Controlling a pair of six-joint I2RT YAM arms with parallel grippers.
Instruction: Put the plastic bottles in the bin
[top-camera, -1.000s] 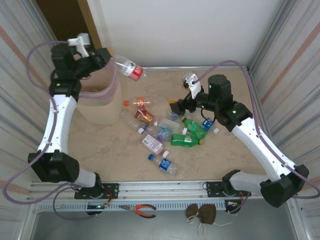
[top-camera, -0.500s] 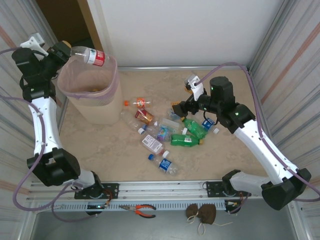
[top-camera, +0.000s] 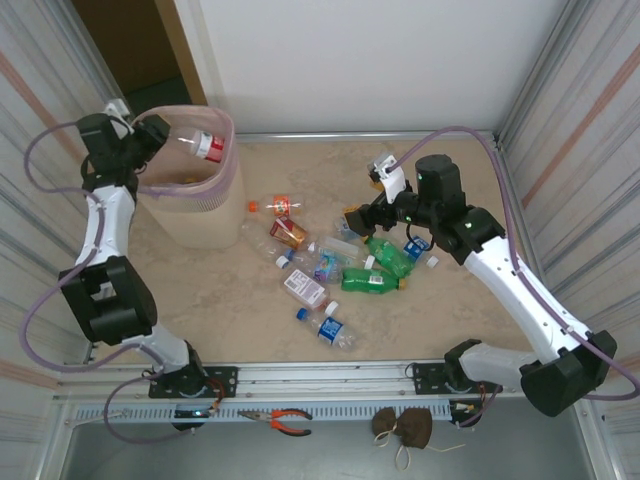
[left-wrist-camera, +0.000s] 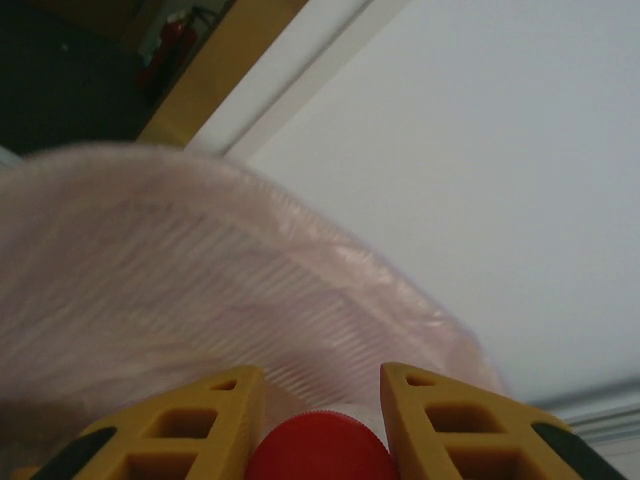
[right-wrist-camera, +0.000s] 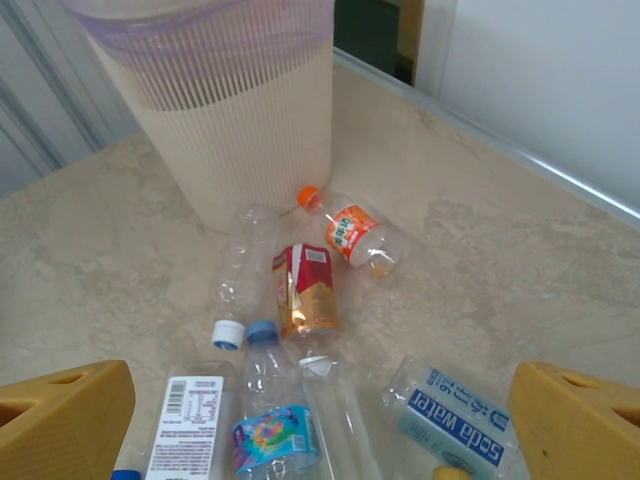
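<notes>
My left gripper (top-camera: 158, 136) is shut on the neck of a clear plastic bottle with a red label (top-camera: 203, 145), held tilted over the mouth of the pale pink bin (top-camera: 228, 170). In the left wrist view its red cap (left-wrist-camera: 320, 452) sits between my yellow fingers (left-wrist-camera: 205, 415), with the bin's ribbed wall (left-wrist-camera: 180, 290) just beyond. My right gripper (top-camera: 360, 214) hangs open above the pile of bottles on the table. Below it lie an orange-label bottle (right-wrist-camera: 355, 230), a red-and-gold one (right-wrist-camera: 305, 290) and a blue soda water one (right-wrist-camera: 452, 418). Two green bottles (top-camera: 384, 256) lie below the right wrist.
More bottles are scattered mid-table: a white-label one (top-camera: 303, 287) and a blue-label one (top-camera: 331, 328) nearest the arms. Corrugated walls close in both sides. Pliers (top-camera: 283, 419) lie on the rail in front.
The left arm has swung the red-label bottle from right of the bin back over it and lowered it toward the opening. The right gripper shifted only slightly.
</notes>
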